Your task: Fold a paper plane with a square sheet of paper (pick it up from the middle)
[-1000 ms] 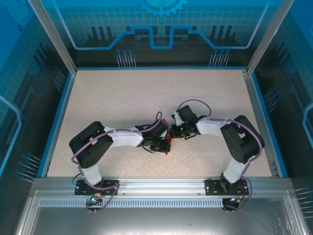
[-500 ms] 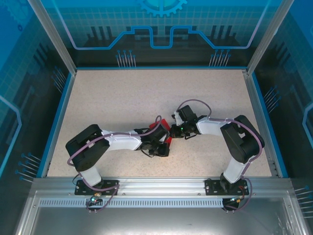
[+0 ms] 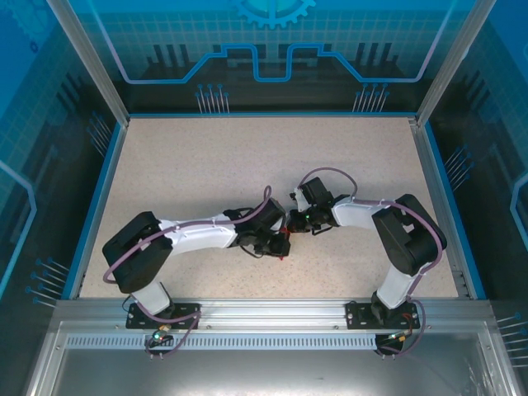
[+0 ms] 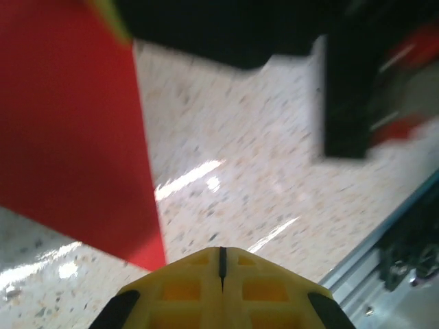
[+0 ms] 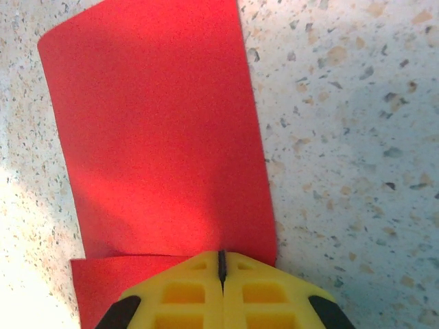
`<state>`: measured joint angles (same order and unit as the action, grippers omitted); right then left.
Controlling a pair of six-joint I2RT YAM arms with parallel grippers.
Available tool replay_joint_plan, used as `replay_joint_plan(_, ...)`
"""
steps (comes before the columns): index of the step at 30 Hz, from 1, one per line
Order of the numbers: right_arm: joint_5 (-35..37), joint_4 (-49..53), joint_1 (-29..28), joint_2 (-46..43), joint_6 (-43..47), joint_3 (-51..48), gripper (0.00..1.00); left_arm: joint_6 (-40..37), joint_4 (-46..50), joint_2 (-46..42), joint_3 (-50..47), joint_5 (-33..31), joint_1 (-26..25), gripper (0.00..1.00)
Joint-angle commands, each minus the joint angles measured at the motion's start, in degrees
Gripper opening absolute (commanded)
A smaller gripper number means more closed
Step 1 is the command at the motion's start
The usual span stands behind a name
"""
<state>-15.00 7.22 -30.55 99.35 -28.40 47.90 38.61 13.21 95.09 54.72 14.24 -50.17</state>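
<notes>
We see the right gripper (image 5: 221, 264), pinched closed, seemingly pressing the folded red paper (image 5: 158, 137) onto the table (image 5: 343, 137); left gripper (image 4: 221, 257) is closed too, just beside the paper.

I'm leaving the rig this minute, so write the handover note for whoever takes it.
Left hand: shut, holding nothing, next to a corner of the red paper.
Right hand: shut, tips over the red paper's near edge.
Red paper: on the table, mid-table between both hands.
Done: folded over; a second layer shows.
Left: no pointed plane shape yet; remaining folds.
</notes>
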Motion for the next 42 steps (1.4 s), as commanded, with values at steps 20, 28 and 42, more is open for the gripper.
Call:
replay_joint_plan(20,5.02,9.56,2.4,-0.6,0.82,-3.27,0.0,-3.45,-0.17,7.9,-1.78,-3.94,2.64,0.02)
replay_joint_plan(28,1.86,11.85,3.6,-8.43,-0.6,-2.78,0.07,-3.48,-2.22,10.17,-4.04,-3.79,2.71,0.01)
replay_joint_plan(42,-6.05,-5.61,-1.38,-16.7,-21.93,-13.82,0.06,-5.75,-2.65,11.54,-2.87,-2.16,2.71,0.0)
